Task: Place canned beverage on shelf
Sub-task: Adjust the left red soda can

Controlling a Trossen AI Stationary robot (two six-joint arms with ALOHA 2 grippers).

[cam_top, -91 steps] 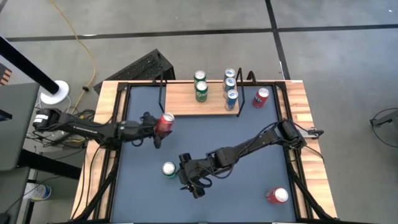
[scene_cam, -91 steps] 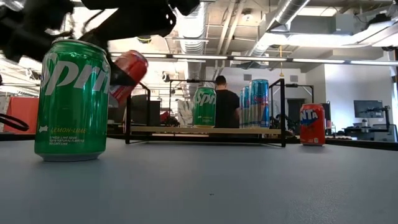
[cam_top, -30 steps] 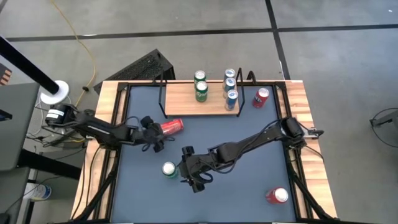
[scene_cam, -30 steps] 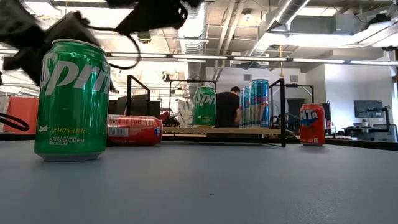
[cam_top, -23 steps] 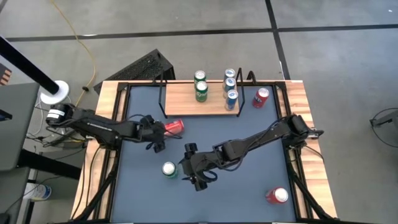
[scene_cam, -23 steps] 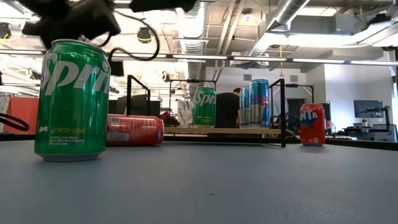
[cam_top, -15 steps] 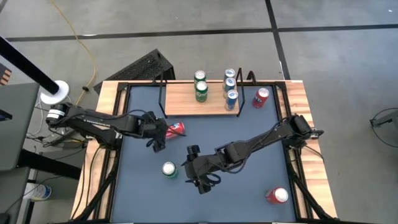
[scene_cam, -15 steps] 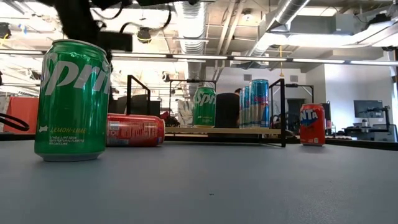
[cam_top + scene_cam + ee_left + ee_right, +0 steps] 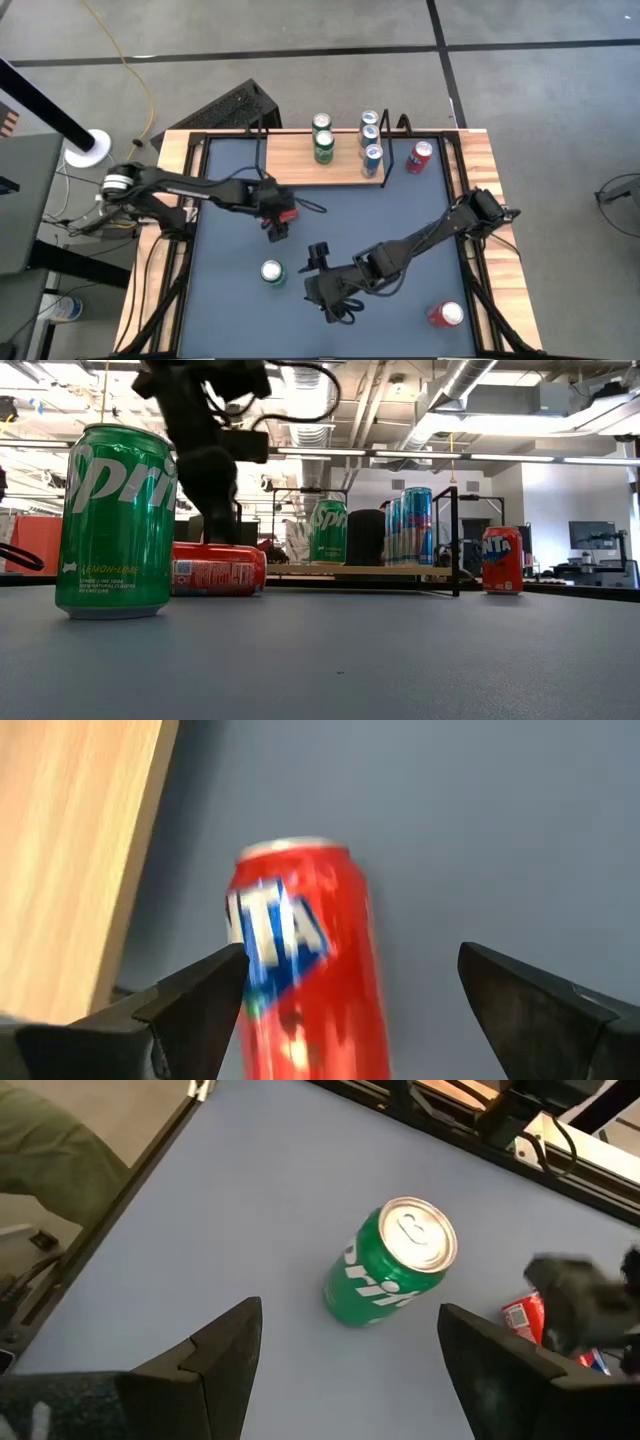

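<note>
On the blue-grey table point(image 9: 400, 200), a red can point(image 9: 300, 950) lies on its side just beside the shelf point(image 9: 345, 160) edge; left gripper point(image 9: 277, 215) spread over it, right gripper point(image 9: 325, 290) open near the green can point(image 9: 271, 271).

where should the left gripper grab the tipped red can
Across the middle of its round body, from above. The red can lies on its side beside the shelf, and the open left gripper already hangs over it with a finger on either side.
</note>
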